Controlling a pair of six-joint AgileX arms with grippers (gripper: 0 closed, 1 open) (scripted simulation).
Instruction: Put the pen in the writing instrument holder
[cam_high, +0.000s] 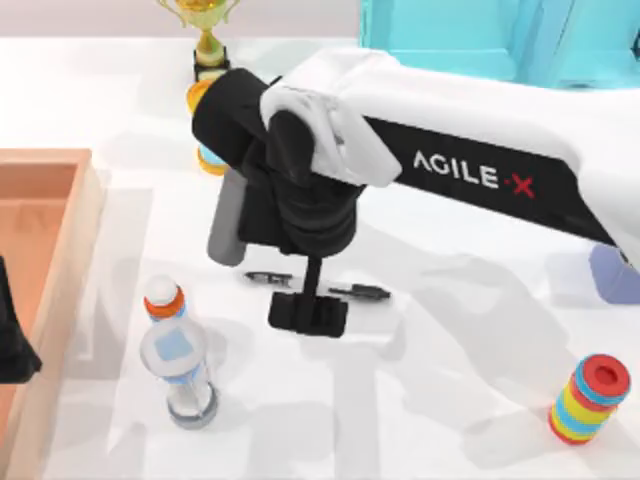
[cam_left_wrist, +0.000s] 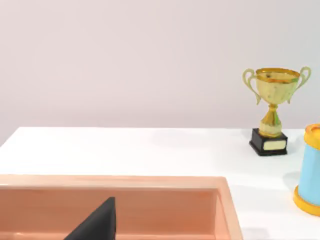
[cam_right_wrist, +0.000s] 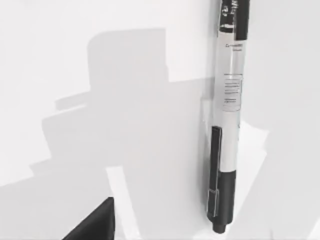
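Note:
The pen (cam_high: 322, 288) lies flat on the white table near the middle, black with a silver-grey middle section; in the right wrist view the pen (cam_right_wrist: 227, 110) runs lengthwise on the table. My right gripper (cam_high: 308, 314) hangs open just above the pen, with nothing between its fingers. One dark fingertip (cam_right_wrist: 96, 224) shows off to the side of the pen. The writing instrument holder (cam_high: 612, 272) is a slate-blue shape at the far right, mostly hidden behind my right arm. My left gripper (cam_high: 12, 345) is parked open over the tray at the left edge.
A peach tray (cam_high: 60, 170) runs along the left side. A bottle (cam_high: 176, 362) with an orange and white cap stands to the left of the pen. A gold trophy (cam_high: 207, 30) and a light-blue cylinder (cam_high: 206, 140) stand at the back. Coloured rings (cam_high: 592, 400) are stacked at the front right.

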